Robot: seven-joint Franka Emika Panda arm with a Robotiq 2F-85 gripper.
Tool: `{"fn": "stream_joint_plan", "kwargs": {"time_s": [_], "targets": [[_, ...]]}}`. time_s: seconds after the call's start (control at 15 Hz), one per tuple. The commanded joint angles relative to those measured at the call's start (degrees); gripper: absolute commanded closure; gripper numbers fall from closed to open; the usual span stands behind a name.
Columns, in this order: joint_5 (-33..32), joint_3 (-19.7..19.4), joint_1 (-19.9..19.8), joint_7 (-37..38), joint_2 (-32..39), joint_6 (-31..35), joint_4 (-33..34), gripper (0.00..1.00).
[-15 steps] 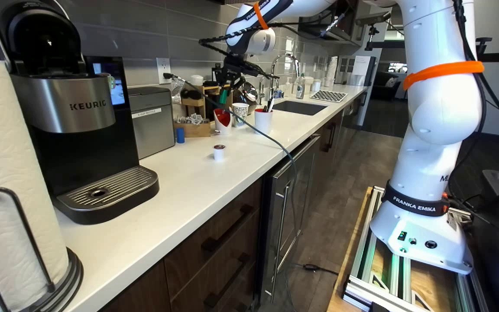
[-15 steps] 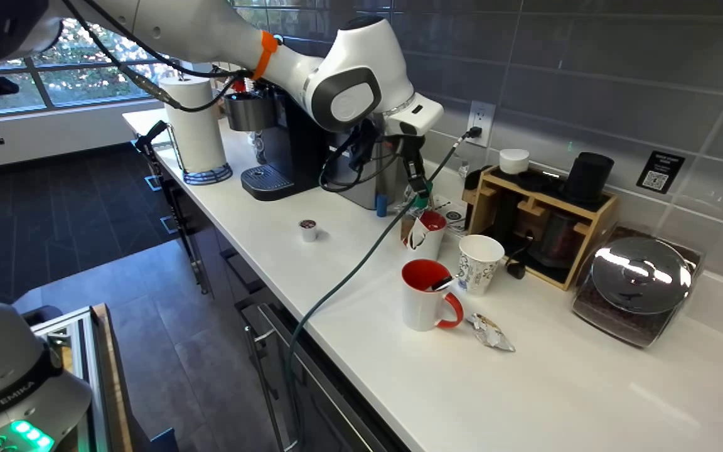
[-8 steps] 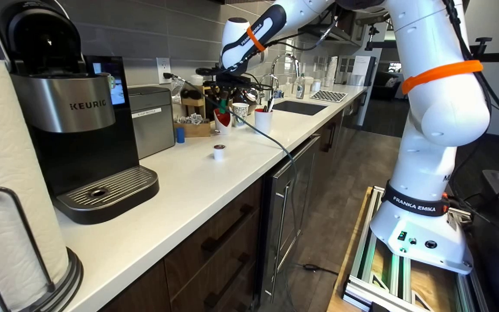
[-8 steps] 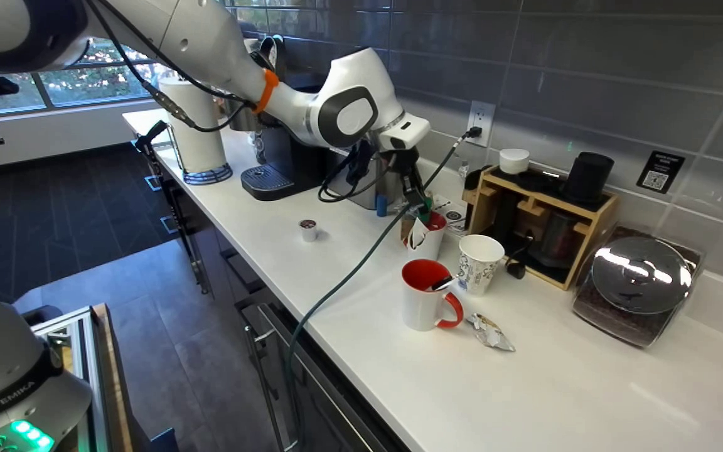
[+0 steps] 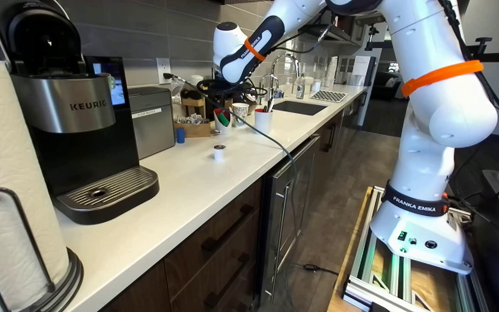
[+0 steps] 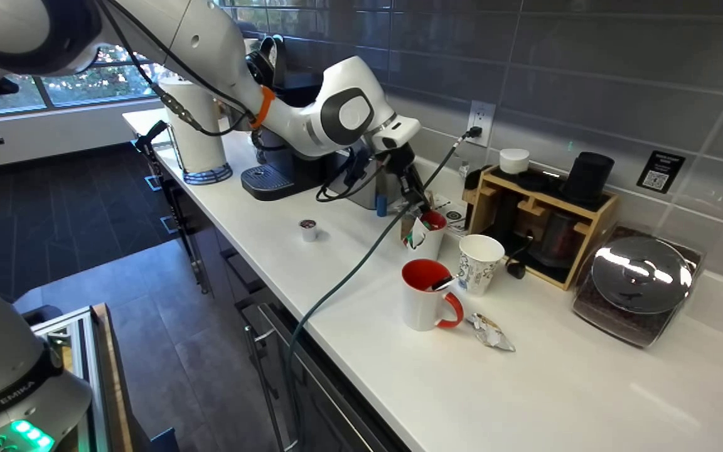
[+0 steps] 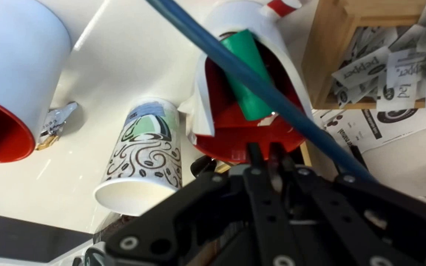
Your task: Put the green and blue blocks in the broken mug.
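Note:
The broken mug (image 5: 224, 128) is white outside and red inside, with a jagged gap in its wall. It stands on the counter and also shows in the wrist view (image 7: 231, 16). The green block (image 7: 252, 105) lies tilted inside it, partly covered by the cable in the wrist view; it also shows in an exterior view (image 5: 223, 119). The blue block (image 5: 180, 135) stands on the counter beside the steel box, and shows in an exterior view (image 6: 381, 205). My gripper (image 7: 265, 147) is at the mug's mouth, fingers slightly apart with nothing between them (image 6: 423, 204).
A teal cable (image 6: 361, 260) hangs across the front of the mug. A paper cup (image 6: 479, 267), a red-and-white mug (image 6: 421, 307) with pens and a foil wrapper (image 6: 491, 333) stand near. A coffee pod (image 5: 218, 152), a packet box (image 5: 194, 129) and a coffee machine (image 5: 98, 130) are also there.
My gripper has come down to the mug with the green block and no longer holds it. The block has gone from upright in the fingers to tilted inside the mug.

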Motion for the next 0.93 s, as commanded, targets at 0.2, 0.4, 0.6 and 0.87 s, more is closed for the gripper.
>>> {"fn": "stream_joint_plan", "kwargs": {"time_s": [0.2,0.4,0.6,0.87], "targets": [[-2.63,0.96,-0.2,4.47,-0.75,-1.2,0.69,0.68],[-4.38,0.23,0.67,5.59,-4.74,-0.64,-1.72,0.46],[-7.29,0.2,1.09,5.64,-9.7,-1.9,-4.37,0.24],[1.22,9.87,-3.31,-9.61,-15.77,1.54,-11.52,0.0]]}}
